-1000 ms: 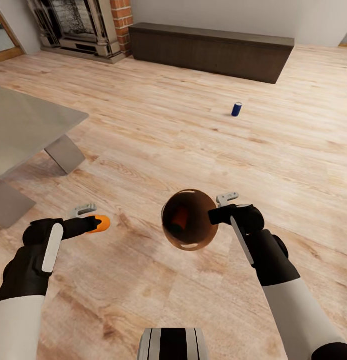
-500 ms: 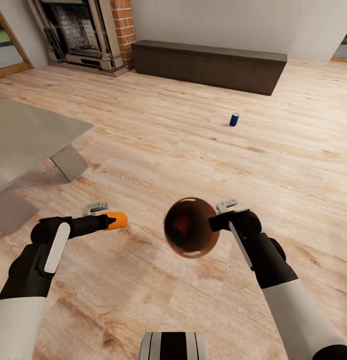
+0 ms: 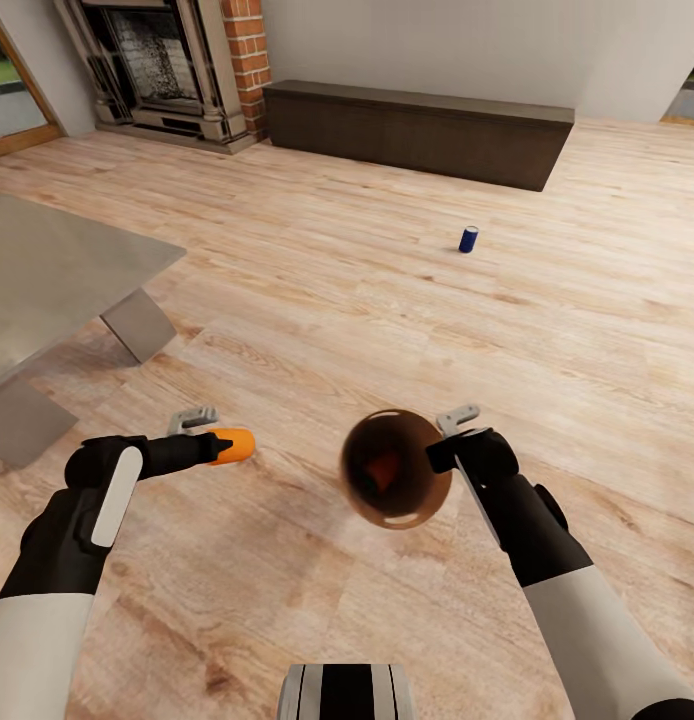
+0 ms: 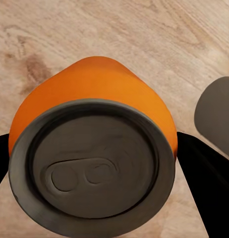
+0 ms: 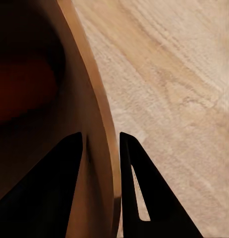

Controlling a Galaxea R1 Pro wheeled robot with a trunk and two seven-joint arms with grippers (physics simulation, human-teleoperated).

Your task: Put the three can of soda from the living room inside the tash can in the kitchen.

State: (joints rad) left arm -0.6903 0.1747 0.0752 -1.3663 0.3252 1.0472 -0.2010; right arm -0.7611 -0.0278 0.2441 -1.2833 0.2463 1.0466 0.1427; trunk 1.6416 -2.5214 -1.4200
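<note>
My right gripper (image 3: 449, 452) has moved the tash can (image 3: 397, 482) a little to the right, pinching its rim; an orange can lies inside. My left gripper (image 3: 209, 445) squeezes an orange can (image 3: 232, 444). The blue can (image 3: 469, 239) stands on the floor (image 3: 387, 290).

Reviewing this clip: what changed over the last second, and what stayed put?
The view tilted early on. Since then, the right gripper carried the bin slightly rightward and lower in the head view, still clamped on its rim. The left gripper kept its hold on the orange can, barely moving. One orange can still lies inside the bin. The blue can stayed upright on the floor.
</note>
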